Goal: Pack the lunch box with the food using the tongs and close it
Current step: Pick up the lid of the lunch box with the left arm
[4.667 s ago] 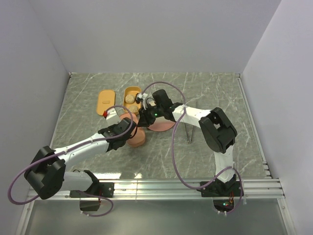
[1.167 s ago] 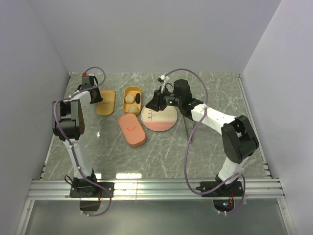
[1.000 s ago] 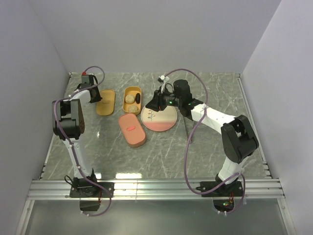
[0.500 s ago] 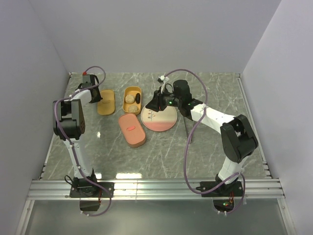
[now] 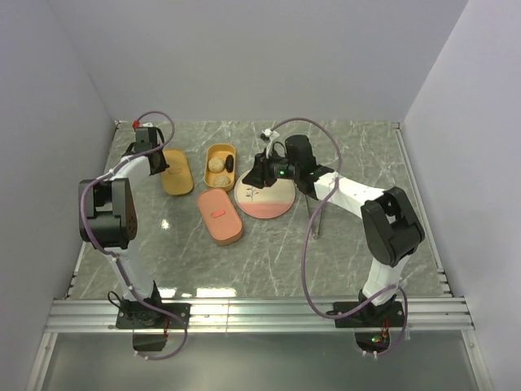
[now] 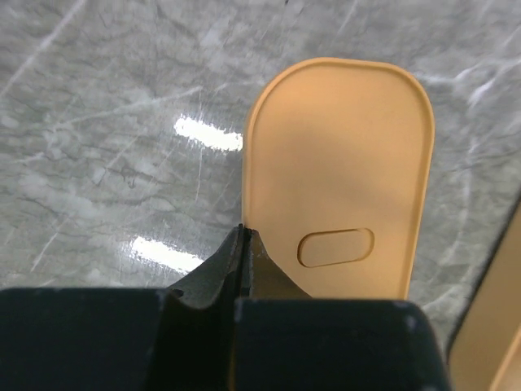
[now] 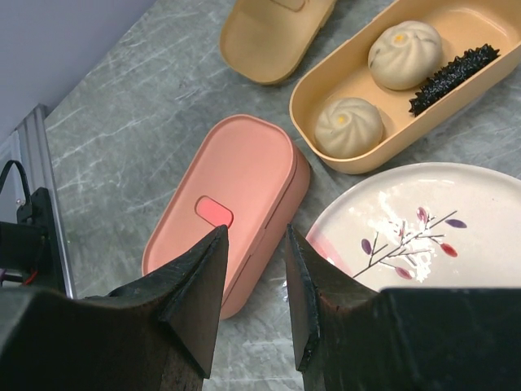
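Left end effector (image 6: pixel 244 234) newly pressed together at edge of smooth rounded orange lid (image 6: pixel 342 155), right end effector (image 7: pixel 254 238) spread

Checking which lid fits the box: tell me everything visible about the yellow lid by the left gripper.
The yellow lid is a flat, matte, plastic-looking oblong with rounded corners, a thin rim and a small pill-shaped mark near one end. It lies flat on the marble table, apart from the yellow tray. The shut left gripper has its tips at the lid's long edge; whether they pinch the rim cannot be told.
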`<action>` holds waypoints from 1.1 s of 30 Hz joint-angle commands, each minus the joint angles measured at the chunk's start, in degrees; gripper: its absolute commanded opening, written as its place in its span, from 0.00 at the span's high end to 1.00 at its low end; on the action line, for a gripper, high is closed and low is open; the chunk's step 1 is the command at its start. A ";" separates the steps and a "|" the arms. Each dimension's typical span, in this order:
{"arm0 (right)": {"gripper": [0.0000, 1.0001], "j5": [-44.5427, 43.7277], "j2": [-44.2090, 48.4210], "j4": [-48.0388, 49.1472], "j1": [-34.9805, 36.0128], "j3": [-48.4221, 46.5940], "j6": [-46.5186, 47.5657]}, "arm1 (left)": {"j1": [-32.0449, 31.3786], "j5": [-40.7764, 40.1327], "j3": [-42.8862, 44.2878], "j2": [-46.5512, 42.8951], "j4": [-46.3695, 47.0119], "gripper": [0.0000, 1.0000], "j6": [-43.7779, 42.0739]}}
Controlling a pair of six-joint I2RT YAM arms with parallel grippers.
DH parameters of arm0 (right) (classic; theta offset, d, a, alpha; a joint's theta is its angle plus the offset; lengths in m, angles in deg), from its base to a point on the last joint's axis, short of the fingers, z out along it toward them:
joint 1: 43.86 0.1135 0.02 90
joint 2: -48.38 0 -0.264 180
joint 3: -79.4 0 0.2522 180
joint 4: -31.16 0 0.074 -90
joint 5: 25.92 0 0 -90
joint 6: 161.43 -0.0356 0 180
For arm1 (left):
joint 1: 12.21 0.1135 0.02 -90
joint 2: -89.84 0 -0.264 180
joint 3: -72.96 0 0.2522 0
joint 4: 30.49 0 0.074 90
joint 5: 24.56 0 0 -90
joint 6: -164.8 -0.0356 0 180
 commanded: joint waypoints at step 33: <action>0.58 1.55 -5.32 -0.71 -0.35 -5.75 0.41 | -4.63 -12.13 -6.14 -5.94 2.21 0.50 14.79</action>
